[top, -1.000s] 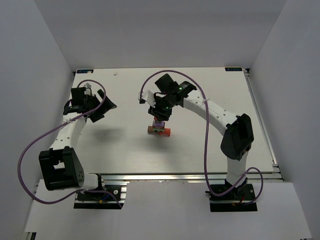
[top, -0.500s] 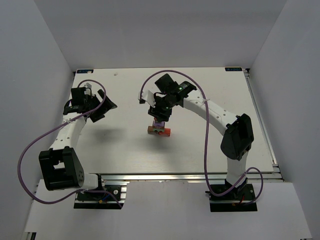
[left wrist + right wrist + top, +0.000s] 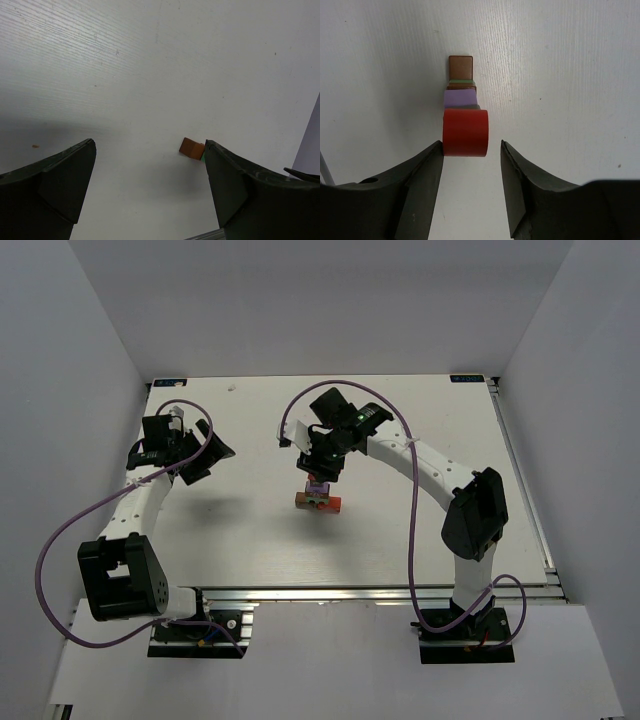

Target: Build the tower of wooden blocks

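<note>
Bright, even overhead light on white worktop point(image 3: 400, 530); soft shadows, no glare, top view sharp. Left wrist view shows broad grey shadow band; left pincer point(image 3: 149, 147) fingers point(image 3: 55, 185) dark, slightly soft.

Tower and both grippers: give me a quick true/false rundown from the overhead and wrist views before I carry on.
1. The right gripper is open, with one finger on each side of the red block. True.
2. The left gripper holds a block. False: it is open and nothing lies between its fingers.
3. In the right wrist view, a lilac block shows just beyond the red block. True.
4. The tower stands in the far right corner of the table. False: it stands near the middle.
5. The left gripper is over the tower. False: it is off to the left, apart from the tower; the right gripper is the one above it.
</note>
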`<move>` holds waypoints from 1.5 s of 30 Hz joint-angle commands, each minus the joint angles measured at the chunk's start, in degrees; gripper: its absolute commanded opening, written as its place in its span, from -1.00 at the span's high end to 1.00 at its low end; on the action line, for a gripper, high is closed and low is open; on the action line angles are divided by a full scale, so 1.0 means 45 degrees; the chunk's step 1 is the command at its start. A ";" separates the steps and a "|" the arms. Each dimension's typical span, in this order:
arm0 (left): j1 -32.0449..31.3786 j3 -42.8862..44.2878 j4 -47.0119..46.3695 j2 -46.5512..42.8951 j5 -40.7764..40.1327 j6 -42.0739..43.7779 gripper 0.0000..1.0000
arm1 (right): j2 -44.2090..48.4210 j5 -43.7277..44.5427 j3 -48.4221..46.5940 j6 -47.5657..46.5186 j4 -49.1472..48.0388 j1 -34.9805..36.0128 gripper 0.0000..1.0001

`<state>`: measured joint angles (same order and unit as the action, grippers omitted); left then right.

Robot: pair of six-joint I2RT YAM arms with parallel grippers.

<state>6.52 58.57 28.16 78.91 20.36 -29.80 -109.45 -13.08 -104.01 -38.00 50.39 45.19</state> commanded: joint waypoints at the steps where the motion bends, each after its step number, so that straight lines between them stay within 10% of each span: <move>1: -0.0005 -0.0046 -0.0243 -0.0330 0.0202 0.0138 -0.96 | 0.0709 0.0134 0.0144 -0.0110 -0.0378 0.0095 -0.10; 18: -0.0024 -0.0085 -0.0340 -0.0388 0.0319 0.0138 -0.96 | 0.1391 -0.1447 0.0222 -0.0676 0.0226 0.0114 -0.16; 21: -0.0005 -0.0104 -0.0360 -0.0447 0.0358 0.0158 -0.96 | 0.1899 -0.2481 0.0319 -0.1281 0.0520 0.0114 -0.78; 27: -0.0005 -0.0124 -0.0438 -0.0622 0.0437 0.0197 -0.96 | 0.3519 -0.3129 0.0632 -0.1069 -0.0220 0.0114 -0.79; 32: -0.0005 0.0128 -0.0224 -0.0779 -0.0440 0.0372 -0.96 | 0.5374 0.0045 0.1821 0.2363 -0.3766 -0.0255 -0.79; 40: -0.0024 0.1243 0.0695 -0.0310 -0.1575 0.0529 -0.96 | 0.6799 -0.0237 0.4685 0.9766 -0.5455 -0.7399 -0.79; 45: -0.0005 0.1750 0.1260 -0.0212 -0.2393 0.0782 -0.96 | 0.7114 0.0521 0.5612 1.2075 -0.4636 -0.8811 -0.79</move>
<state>6.52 63.72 31.66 78.32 12.99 -27.66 -80.18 -12.05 -79.15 5.72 29.43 4.89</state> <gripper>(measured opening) 0.982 0.894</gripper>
